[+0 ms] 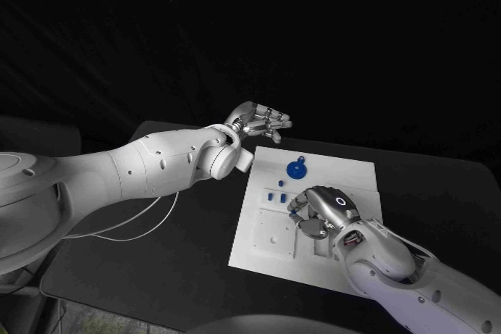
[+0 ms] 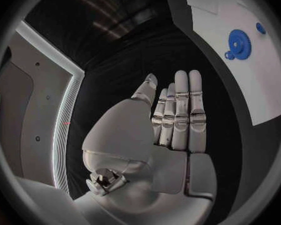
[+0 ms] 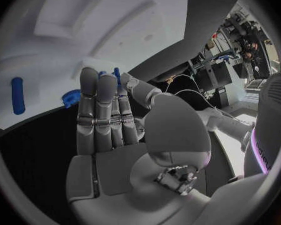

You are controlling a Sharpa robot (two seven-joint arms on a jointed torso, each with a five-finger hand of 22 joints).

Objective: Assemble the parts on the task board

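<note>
In the head view the white task board (image 1: 313,218) lies in the middle of the black desk (image 1: 146,276). The left arm reaches in across the desk, and the left robot hand (image 1: 259,122) hangs over bare desk just beyond the board's far left corner, fingers loosely curled and apart, holding nothing. A blue gear (image 1: 297,169) sits on the far part of the board, and small blue parts (image 1: 278,197) stand close together nearer the middle. The right arm rises from the near right corner, and the right robot hand (image 1: 318,212) is bent down over the board's middle, just beside those small parts; whether its fingertips touch the board cannot be told here. In the left wrist view the left robot hand (image 2: 168,127) shows an empty palm with the fingers straight and side by side, thumb slightly apart, over dark desk, while the gear (image 2: 239,37) lies on the board (image 2: 265,85) well away from it. In the right wrist view the right robot hand (image 3: 112,130) pinches a small blue part between thumb and fingers, the fingertips (image 3: 89,77) reaching toward the board (image 3: 47,65), where a blue peg (image 3: 17,95) and the gear's edge (image 3: 70,97) show.
</note>
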